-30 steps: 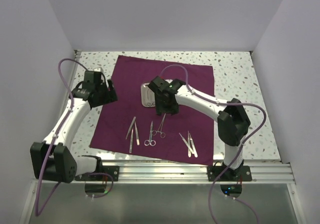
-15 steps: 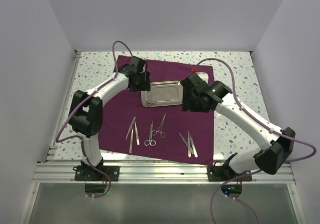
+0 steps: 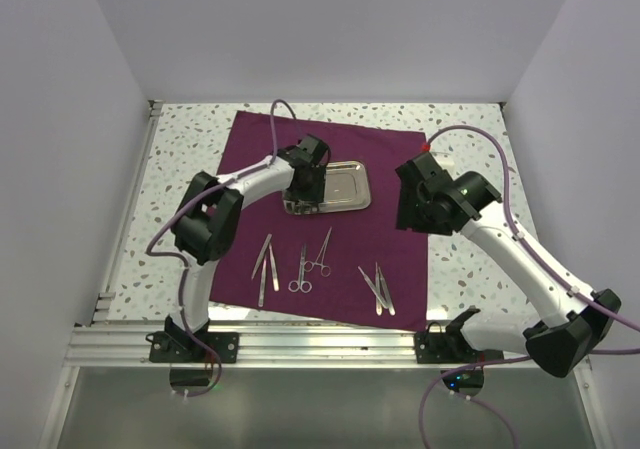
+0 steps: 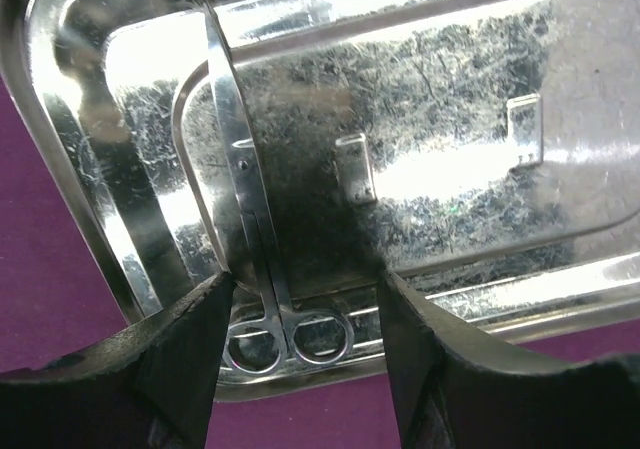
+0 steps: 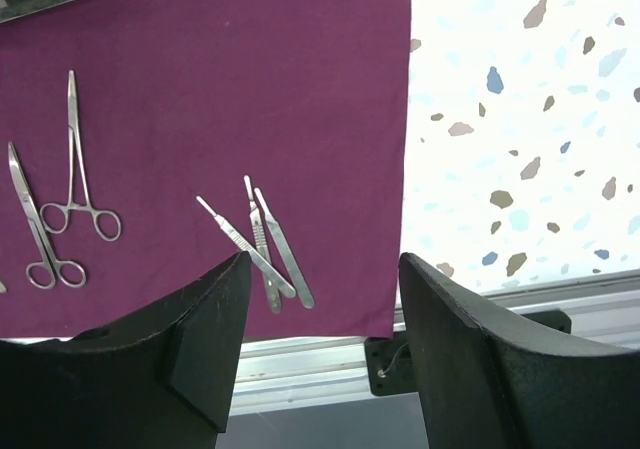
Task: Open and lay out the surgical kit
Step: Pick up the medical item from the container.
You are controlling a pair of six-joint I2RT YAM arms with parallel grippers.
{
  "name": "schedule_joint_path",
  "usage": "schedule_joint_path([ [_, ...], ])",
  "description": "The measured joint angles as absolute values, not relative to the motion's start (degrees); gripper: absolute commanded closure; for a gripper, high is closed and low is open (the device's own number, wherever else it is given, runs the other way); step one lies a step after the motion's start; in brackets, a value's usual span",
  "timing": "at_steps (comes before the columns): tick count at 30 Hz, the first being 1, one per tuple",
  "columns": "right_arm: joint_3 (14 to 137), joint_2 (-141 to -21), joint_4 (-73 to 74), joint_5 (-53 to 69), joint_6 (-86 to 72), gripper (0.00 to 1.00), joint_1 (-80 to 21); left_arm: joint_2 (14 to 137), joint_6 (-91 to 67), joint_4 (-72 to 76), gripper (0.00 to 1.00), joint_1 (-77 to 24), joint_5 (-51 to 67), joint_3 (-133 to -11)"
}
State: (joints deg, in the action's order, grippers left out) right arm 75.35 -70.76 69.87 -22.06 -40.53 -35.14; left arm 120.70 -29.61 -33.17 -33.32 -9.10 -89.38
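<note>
**Surface and room.** A white speckled table (image 3: 470, 139) is standing between plain pale walls (image 3: 300, 29), with a metal rail (image 3: 330, 344) running along its near edge. The maroon cloth wrap (image 3: 385, 159) is lying open and flat on the table.

**Kit.** The steel tray (image 3: 345, 184) is resting on the far middle of the cloth wrap. Nearer the rail, the tweezers (image 3: 265, 262) are lying at left and two ring-handled forceps (image 3: 310, 262) at centre. Three slim handles (image 5: 262, 244) are lying at right.

**Left arm.** The left gripper (image 4: 300, 284) is hanging over the left end of the tray with its fingers (image 4: 190, 354) spread apart. A further ring-handled instrument (image 4: 262, 259) is lying in the tray between them, and neither finger is touching it.

**Right arm.** The right gripper (image 5: 322, 259) is hovering above the right part of the cloth wrap. Its fingers are apart and are holding nothing. The slim handles are showing just beside its left finger in the wrist view, and the tray is lying well to the left.
</note>
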Motion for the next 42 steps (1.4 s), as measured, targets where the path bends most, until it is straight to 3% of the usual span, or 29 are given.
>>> schedule_joint_path([
  [4, 75.35, -70.76, 69.84, -22.04, -39.18, 0.36, -34.44, 121.3, -30.89, -33.32, 0.53, -33.39, -10.96, -90.04],
  [8, 75.59, -71.0, 69.89, -22.04, -37.8, 0.36, -33.87, 121.47, -32.27, -33.54, 0.78, -33.1, -12.25, -90.19],
  [14, 76.29, -71.59, 69.8, -21.98, -36.25, 0.36, -32.58, 119.17, -33.91, -29.21, 1.0, -32.73, -12.58, -85.34],
  [23, 76.79, -71.99, 69.76, -21.58, -35.03, 0.37, -31.35, 117.64, -33.32, -26.55, 1.0, -32.62, -11.81, -83.13],
  [35, 81.06, -72.93, 69.69, -22.09, -34.87, 0.37, -31.05, 117.93, -31.9, -36.8, 1.0, -33.28, -5.91, -91.92],
  [42, 81.1, -71.79, 69.76, -22.02, -34.26, 0.37, -31.05, 109.65, -34.76, -39.18, 1.0, -36.01, -6.13, -83.29],
])
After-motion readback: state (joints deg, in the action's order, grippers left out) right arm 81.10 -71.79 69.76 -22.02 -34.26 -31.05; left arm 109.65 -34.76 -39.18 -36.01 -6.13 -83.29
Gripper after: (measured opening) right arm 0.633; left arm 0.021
